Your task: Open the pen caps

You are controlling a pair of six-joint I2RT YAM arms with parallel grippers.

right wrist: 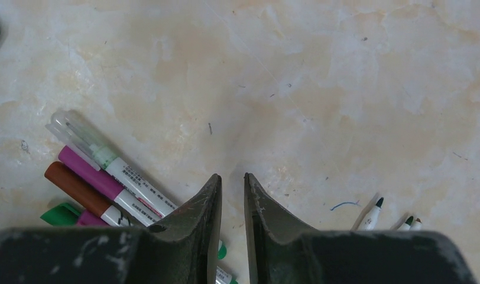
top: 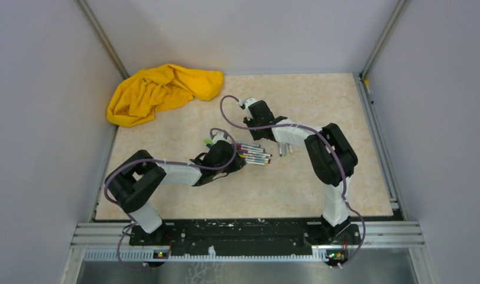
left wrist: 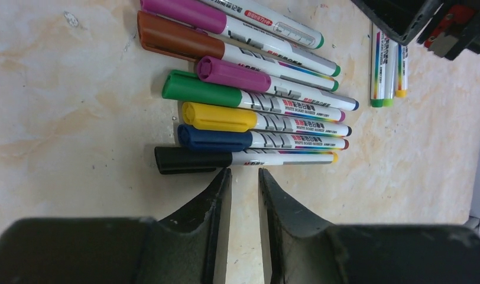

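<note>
top view: row of pens (top: 253, 152) near the centre of the table (top: 320, 100), side by side. yellow cloth (top: 161, 92) bunched at 10 o'clock, well apart from the rest.

left wrist view: left gripper (left wrist: 244, 173) low over the table, fingers drawn nearly together, thin slit between, nothing in it. black cap (left wrist: 187, 160) just beside the left fingertip, toward 11 o'clock, lying flat; contact impossible to tell. further caps (left wrist: 217, 116) stacked toward 12 in turn: blue, yellow, green, purple, brown, purple. all seated on white barrels, barrels running toward 3 o'clock. loose pens (left wrist: 382, 65) at 1 o'clock, apart from the row, side by side, ends green and yellow.

right wrist view: right gripper (right wrist: 232, 177) likewise narrowed to a slit, empty, over bare table. clear cap (right wrist: 78, 133) at 9 o'clock of it, then purple and brown ones below, barrels partly hidden behind the left finger. bare tips (right wrist: 373, 210) at 4 o'clock, dark green and brown, three counted, close together.
</note>
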